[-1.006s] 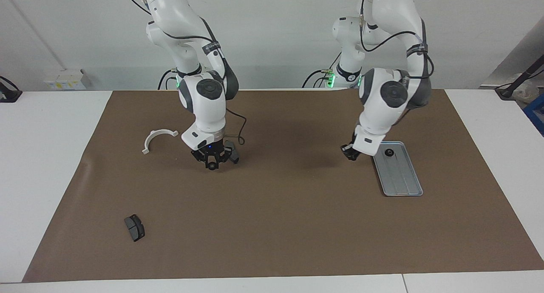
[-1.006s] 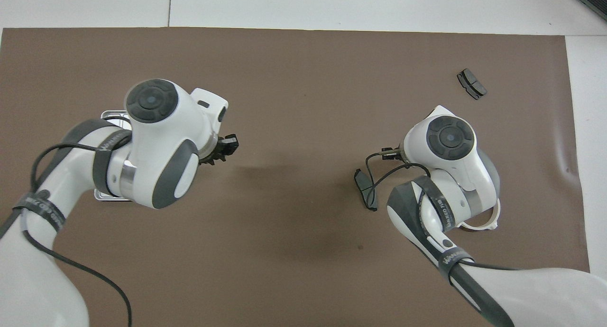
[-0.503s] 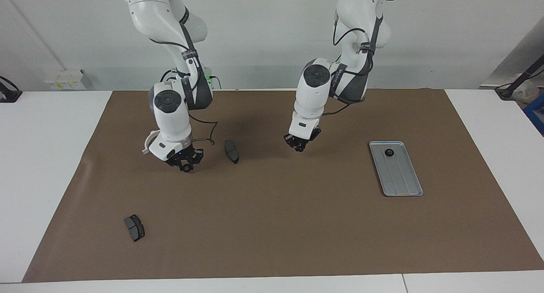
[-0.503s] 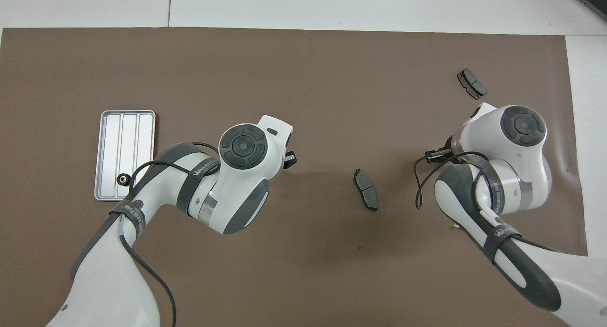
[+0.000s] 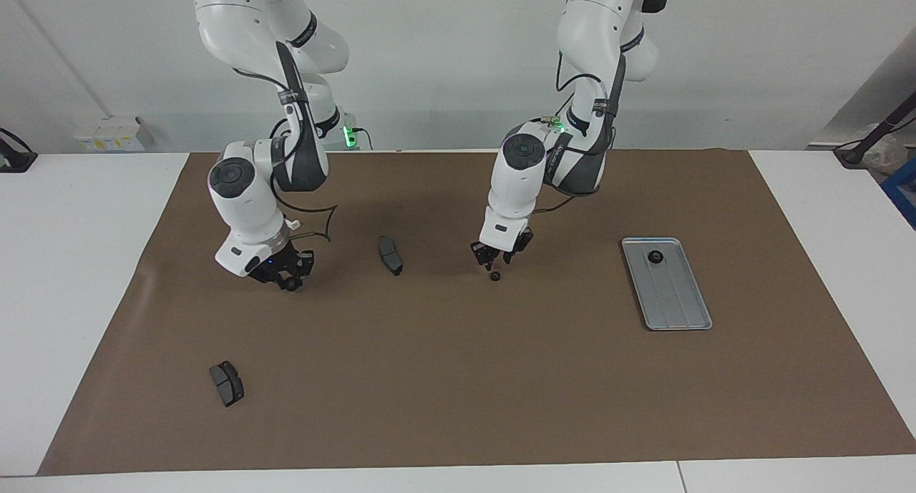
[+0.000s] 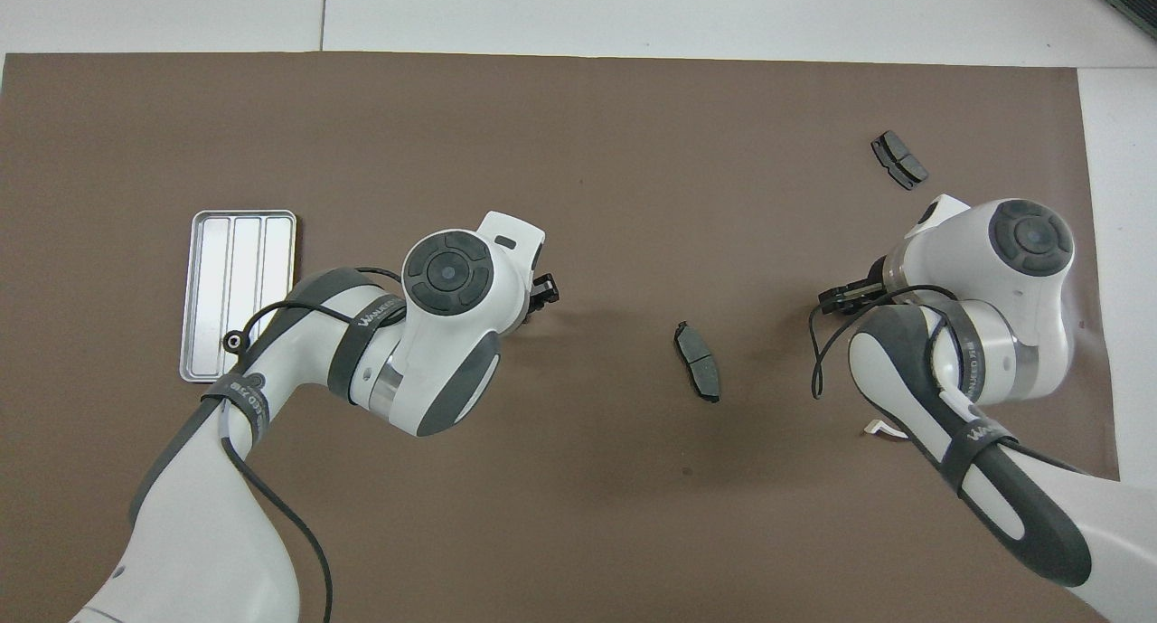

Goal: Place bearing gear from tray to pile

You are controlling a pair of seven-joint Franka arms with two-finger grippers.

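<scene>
The silver-grey ridged tray [image 5: 673, 293] lies toward the left arm's end of the mat, also in the overhead view [image 6: 237, 243]. One small black gear [image 5: 654, 257] sits in its end nearer the robots [image 6: 234, 340]. My left gripper [image 5: 498, 255] is open low over the mat's middle, with a second small black gear [image 5: 494, 276] on the mat just under it. My right gripper [image 5: 289, 281] is low over the mat toward the right arm's end, opening. In the overhead view the left gripper [image 6: 542, 290] hides the dropped gear.
One dark grey brake pad [image 5: 390, 255] lies between the two grippers [image 6: 697, 361]. Another brake pad [image 5: 226, 383] lies farther from the robots at the right arm's end [image 6: 898, 159]. The white bracket [image 6: 881, 430] is mostly hidden under the right arm.
My left gripper moved from beside the tray to the mat's middle, lowered and let go of a gear, which now lies on the mat. My right gripper moved toward its own end.
</scene>
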